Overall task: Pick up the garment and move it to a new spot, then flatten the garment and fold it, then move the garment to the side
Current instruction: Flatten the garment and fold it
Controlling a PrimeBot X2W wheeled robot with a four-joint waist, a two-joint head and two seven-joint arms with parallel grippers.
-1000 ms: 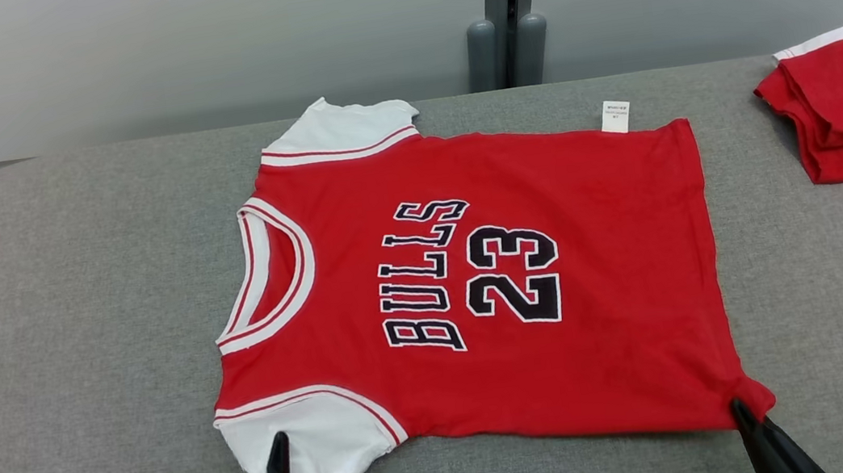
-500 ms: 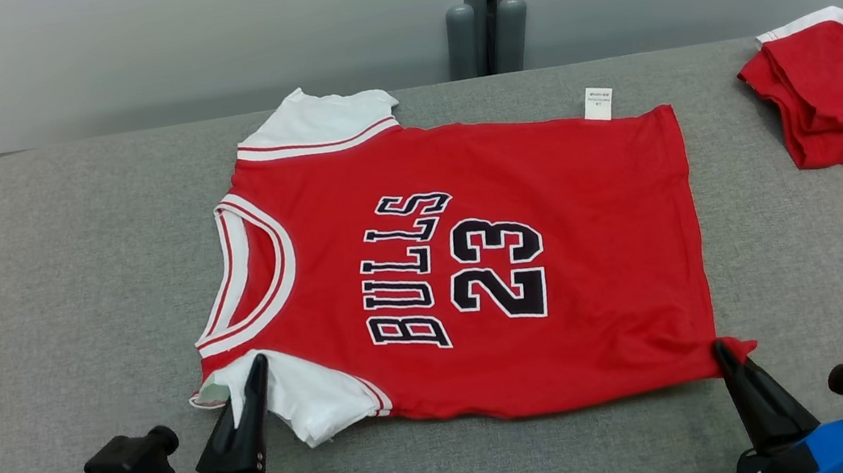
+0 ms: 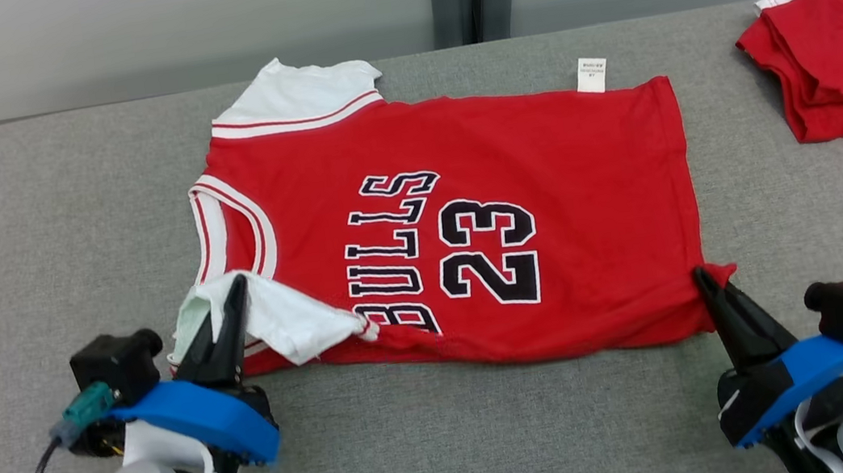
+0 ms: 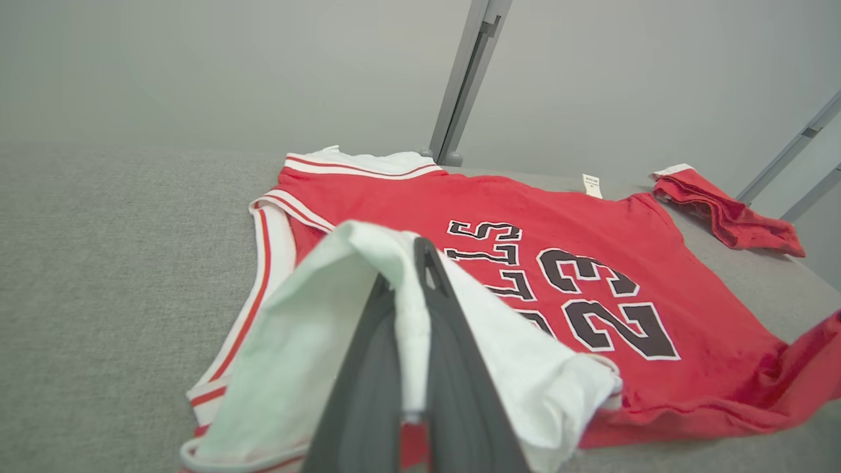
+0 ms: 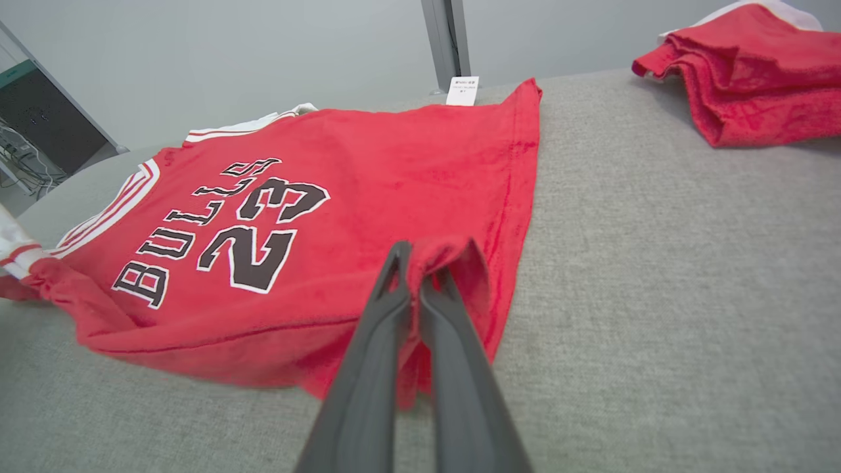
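On grey table (image 3: 23, 240), red jersey (image 3: 559, 169) lies partly lifted.

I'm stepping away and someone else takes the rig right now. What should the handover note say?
Jersey: spread flat on the table, print up, collar toward the robot's left.
Left gripper: shut on the near white sleeve, which is raised and draped over the chest.
Right gripper: shut on the near hem corner, raised a little off the table.
Done: jersey placed and flattened.
Left: carry the near edge over to the jersey's middle, finish the fold, then move it aside, perhaps by the folded red garment at the far right.
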